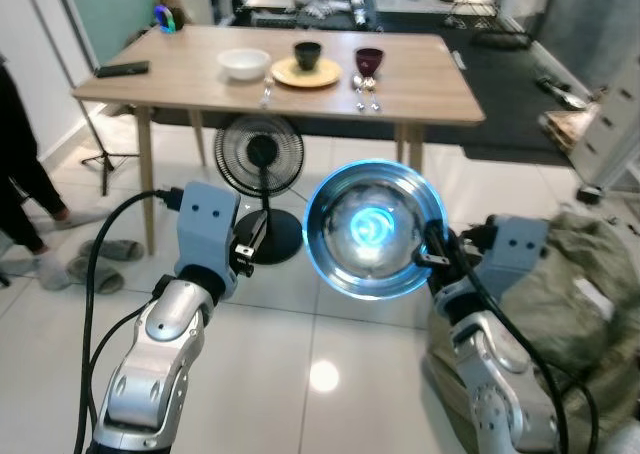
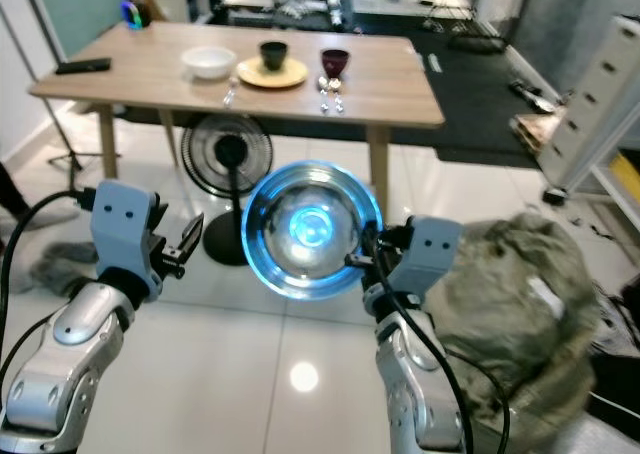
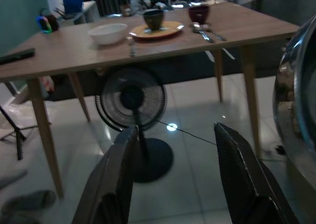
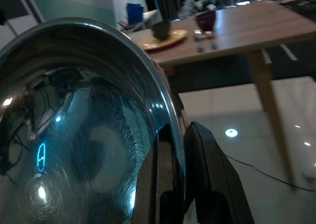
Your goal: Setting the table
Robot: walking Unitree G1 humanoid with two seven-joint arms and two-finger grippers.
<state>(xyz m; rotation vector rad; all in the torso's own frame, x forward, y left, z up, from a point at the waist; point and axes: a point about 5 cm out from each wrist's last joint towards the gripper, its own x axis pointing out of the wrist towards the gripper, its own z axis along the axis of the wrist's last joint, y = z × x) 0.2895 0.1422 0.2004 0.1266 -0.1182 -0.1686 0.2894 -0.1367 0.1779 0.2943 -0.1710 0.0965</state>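
- Looking down from the head camera: the right gripper (image 1: 437,252), at lower right of centre, pinches the rim of a shiny steel bowl (image 1: 372,229), held tilted with its hollow facing the camera and glowing blue. The left gripper (image 1: 248,240) sits at lower left, fingers apart and holding nothing. Across the upper frame stands a wooden table (image 1: 420,94) carrying a white bowl (image 1: 244,63), a yellow plate (image 1: 306,72) with a dark cup (image 1: 307,53) on it, a dark red glass (image 1: 369,61) and cutlery (image 1: 366,91) just in front of the glass. A black fan (image 1: 259,154) stands on the tiled floor under the table. A person's dark-clothed leg (image 1: 22,174) shows at the left edge.
- Left wrist camera: two black fingers (image 3: 116,179) spread wide at the bottom, the fan between them beyond.
- Right wrist camera: both fingers (image 4: 163,184) close tight on the steel bowl's rim, one on each side.
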